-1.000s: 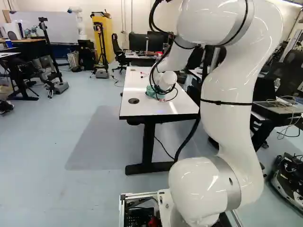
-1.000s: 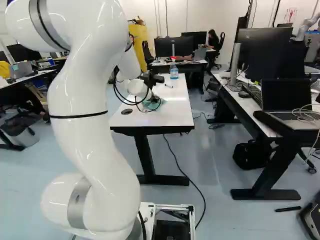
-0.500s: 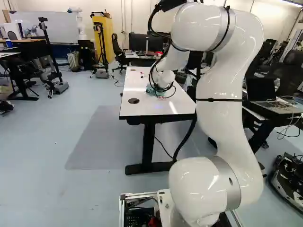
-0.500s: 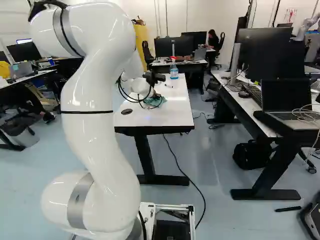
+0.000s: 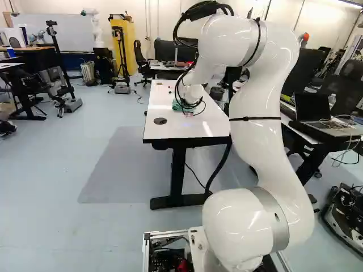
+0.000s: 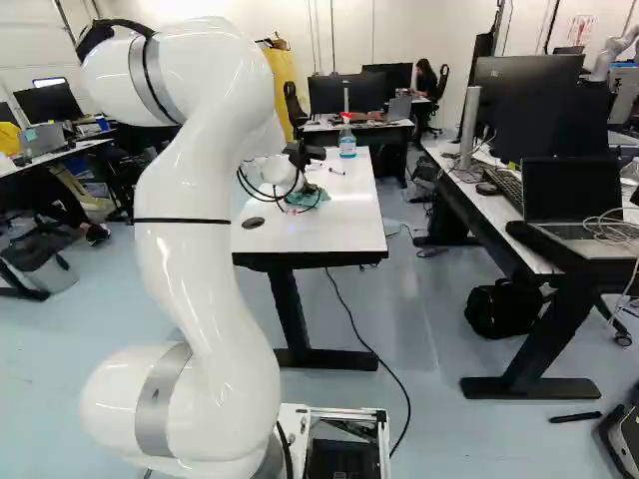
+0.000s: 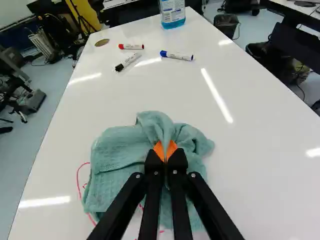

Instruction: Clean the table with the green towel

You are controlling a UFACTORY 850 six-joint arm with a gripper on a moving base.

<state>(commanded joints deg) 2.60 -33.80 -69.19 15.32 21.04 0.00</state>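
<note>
My gripper [image 6: 302, 188] points down at the table, and in the wrist view the gripper [image 7: 165, 154] has its two fingers pinched together on a fold of the green towel [image 7: 120, 150], orange pads [image 7: 158, 150] pressing the cloth from both sides. The towel lies bunched on the tabletop under and around my fingertips, spread wider to one side, with red scribbles [image 7: 78, 180] showing past its edge. From the joint at the foot of the left base view, my arm [image 5: 255, 147] climbs in a bend to a high elbow at the upper right of that view, then slopes down ahead to the table, black cables [image 5: 180, 85] looping beside my wrist. The white table [image 5: 187, 131] sits at the upper middle of both base views, glossy with light streaks, on dark legs over a pale blue-grey floor [image 5: 68, 170]. Ahead of the towel on the tabletop lie three markers: one red-capped [image 7: 131, 46], one black-capped [image 7: 128, 61], one blue-capped [image 7: 176, 55]. Beyond them stands a spray bottle [image 7: 172, 12] of blue liquid, near the far end. A round black grommet [image 5: 160, 120] is set in the table's near left part in the left base view. At the right of the right base view, a second desk [image 6: 479, 205] carries monitors and a laptop [image 6: 574, 200]; another robot [image 6: 614, 50] shows at the upper right.
</note>
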